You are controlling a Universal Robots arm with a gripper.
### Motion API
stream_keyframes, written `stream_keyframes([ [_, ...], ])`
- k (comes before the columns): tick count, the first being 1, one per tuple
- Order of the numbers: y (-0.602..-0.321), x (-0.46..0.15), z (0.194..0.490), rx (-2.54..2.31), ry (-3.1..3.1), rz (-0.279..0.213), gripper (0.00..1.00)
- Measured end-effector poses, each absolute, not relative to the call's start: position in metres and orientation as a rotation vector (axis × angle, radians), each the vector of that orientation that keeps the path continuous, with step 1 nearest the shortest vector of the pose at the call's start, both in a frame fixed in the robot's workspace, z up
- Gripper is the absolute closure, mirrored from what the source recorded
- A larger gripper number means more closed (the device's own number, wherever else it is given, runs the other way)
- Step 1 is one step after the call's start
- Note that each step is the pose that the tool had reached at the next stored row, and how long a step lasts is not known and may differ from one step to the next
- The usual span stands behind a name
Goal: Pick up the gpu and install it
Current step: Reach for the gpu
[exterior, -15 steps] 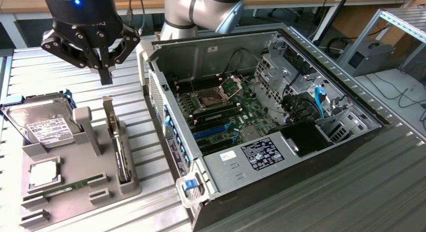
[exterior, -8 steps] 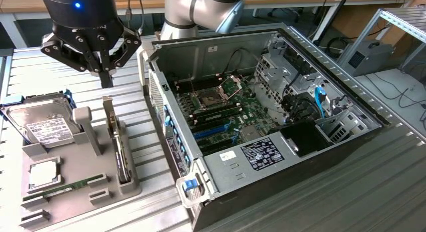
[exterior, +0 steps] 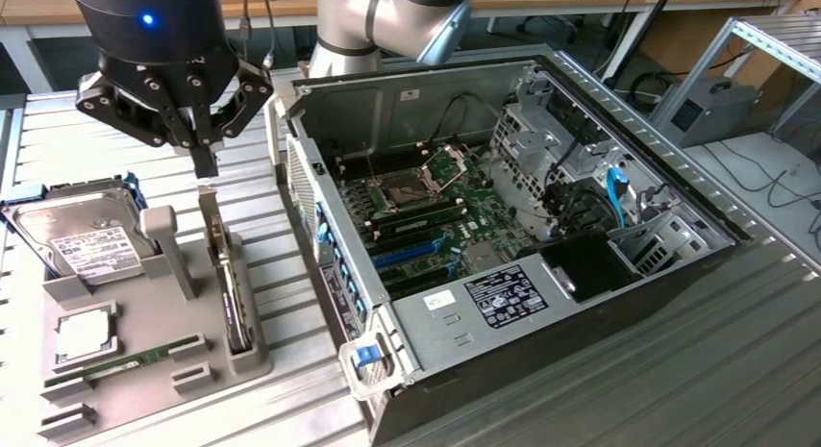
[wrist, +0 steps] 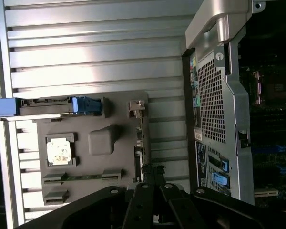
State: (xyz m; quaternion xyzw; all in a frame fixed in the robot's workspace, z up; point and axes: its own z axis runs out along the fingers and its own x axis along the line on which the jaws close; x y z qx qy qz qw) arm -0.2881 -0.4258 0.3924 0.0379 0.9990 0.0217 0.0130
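The gripper (exterior: 204, 164) hangs just above the gpu (exterior: 229, 274), fingers pressed together, holding nothing. The gpu stands on edge in the grey holder tray (exterior: 154, 317), beside the open computer case (exterior: 372, 106).

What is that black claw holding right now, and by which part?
Nothing: the gripper is shut on air, just above the gpu standing in the gray tray.

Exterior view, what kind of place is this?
Likely a robotics lab set up for computer assembly: a robot arm stands over a slatted metal bench, with an open computer case and a grey holder of loose parts such as a hard drive.
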Motion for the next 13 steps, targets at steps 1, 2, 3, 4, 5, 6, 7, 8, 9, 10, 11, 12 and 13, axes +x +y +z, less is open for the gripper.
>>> stream_keyframes([
  [1,-0.427,-0.288,0.392,0.118,3.112,0.068,0.89],
  [2,-0.428,-0.289,0.392,0.118,3.112,0.068,0.89],
  [3,-0.429,-0.289,0.392,0.118,3.112,0.068,0.89],
  [4,-0.43,-0.289,0.392,0.118,3.113,0.068,0.89],
  [5,-0.432,-0.29,0.392,0.118,3.113,0.068,0.89],
  [6,-0.433,-0.29,0.392,0.118,3.113,0.068,0.89],
  [7,-0.435,-0.291,0.392,0.118,3.112,0.068,0.89],
  [8,-0.437,-0.291,0.392,0.118,3.113,0.068,0.89],
  [9,-0.438,-0.291,0.392,0.118,3.113,0.068,0.89],
  [10,-0.438,-0.292,0.392,0.118,3.113,0.068,0.89],
  [11,-0.439,-0.292,0.392,0.118,3.113,0.067,0.89],
  [12,-0.439,-0.292,0.392,0.118,3.112,0.068,0.89],
  [13,-0.439,-0.292,0.392,0.118,3.112,0.068,0.89],
])
